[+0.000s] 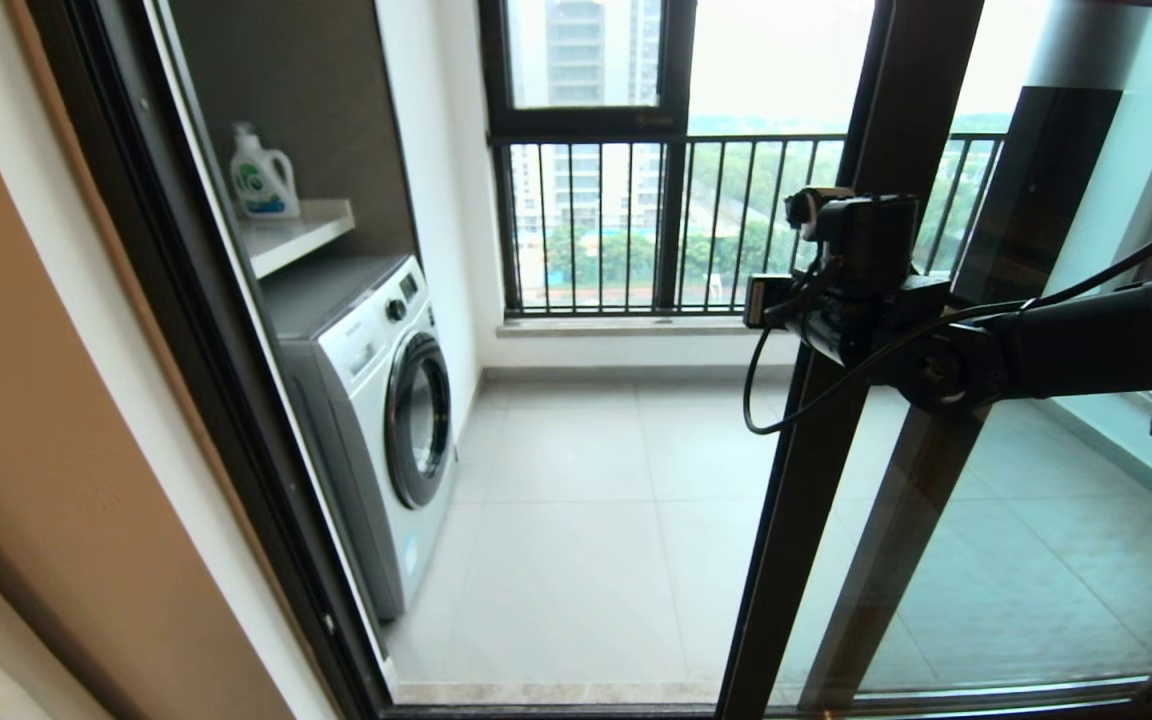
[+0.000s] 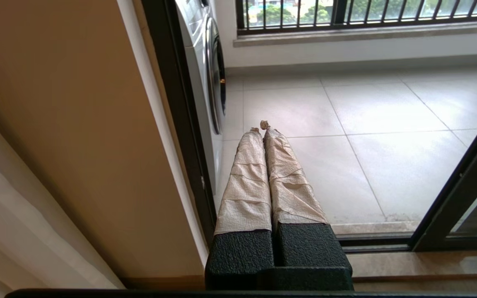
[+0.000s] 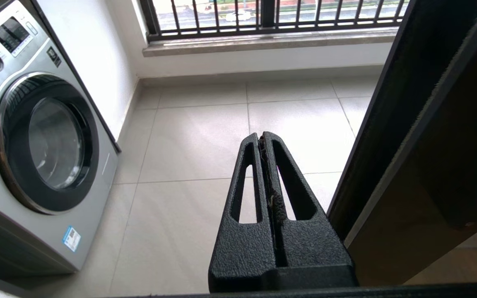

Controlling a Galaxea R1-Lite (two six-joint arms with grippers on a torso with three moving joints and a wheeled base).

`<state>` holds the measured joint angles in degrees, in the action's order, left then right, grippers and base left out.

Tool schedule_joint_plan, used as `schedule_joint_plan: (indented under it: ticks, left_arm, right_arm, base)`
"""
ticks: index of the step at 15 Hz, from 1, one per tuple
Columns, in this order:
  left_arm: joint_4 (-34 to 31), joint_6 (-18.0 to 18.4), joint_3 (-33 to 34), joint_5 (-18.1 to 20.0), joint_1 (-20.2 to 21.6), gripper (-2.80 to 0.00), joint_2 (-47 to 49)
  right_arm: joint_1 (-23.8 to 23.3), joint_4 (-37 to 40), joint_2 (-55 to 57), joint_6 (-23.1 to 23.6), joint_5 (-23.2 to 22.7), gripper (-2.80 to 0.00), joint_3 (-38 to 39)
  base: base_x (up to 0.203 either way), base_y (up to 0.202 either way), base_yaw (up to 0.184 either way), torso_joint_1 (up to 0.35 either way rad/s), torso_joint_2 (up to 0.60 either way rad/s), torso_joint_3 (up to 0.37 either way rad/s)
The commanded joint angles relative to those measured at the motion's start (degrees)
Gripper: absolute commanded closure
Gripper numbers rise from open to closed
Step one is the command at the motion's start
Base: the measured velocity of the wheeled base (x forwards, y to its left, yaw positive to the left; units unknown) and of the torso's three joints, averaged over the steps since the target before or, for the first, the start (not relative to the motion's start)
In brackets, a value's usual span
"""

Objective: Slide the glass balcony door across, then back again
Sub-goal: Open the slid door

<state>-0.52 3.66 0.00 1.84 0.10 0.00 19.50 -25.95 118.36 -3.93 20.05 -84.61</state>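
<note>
One washing machine (image 1: 386, 420), one detergent bottle (image 1: 262, 176) on one shelf (image 1: 301, 232), two dark-framed glass panels, two grippers.

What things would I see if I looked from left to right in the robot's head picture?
Tan wall → detergent bottle on its shelf → washing machine → barred outer window → the glass balcony door's dark frame edge → the right arm reaching in from the right.

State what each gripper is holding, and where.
Nothing is held. The right gripper is shut beside the glass balcony door's upright frame edge; the left gripper is shut and empty too.
</note>
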Motion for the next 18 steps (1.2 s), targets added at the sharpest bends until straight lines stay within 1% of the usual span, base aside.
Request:
schedule_joint_plan:
  ticks: [1,6,11,18]
  left_arm:
    - [0.0,0.0,0.0,0.0,0.0,0.00,0.1]
    - [0.0,0.0,0.0,0.0,0.0,0.00,0.1]
    - [0.0,0.0,0.0,0.0,0.0,0.00,0.1]
    - [0.0,0.0,0.0,0.0,0.0,0.00,0.1]
  right_arm:
    - [-0.8,-0.1,-0.2,0.0,0.2,0.00,0.2]
    - [-3.5,-0.2,-0.7,-0.1,0.3,0.00,1.5]
    - [-6.4,-4.2,-0.7,0.8,0.2,0.00,4.1]
    - [-10.4,-5.5,-1.3,1.5,0.1,0.00,6.4]
  base:
    - [0.000,0.000,0.000,0.000,0.00,0.000]
    - [0.000,0.000,0.000,0.000,0.00,0.000]
    - [0.000,0.000,0.000,0.000,0.00,0.000]
    - [0.000,0.000,0.000,0.000,0.00,0.000]
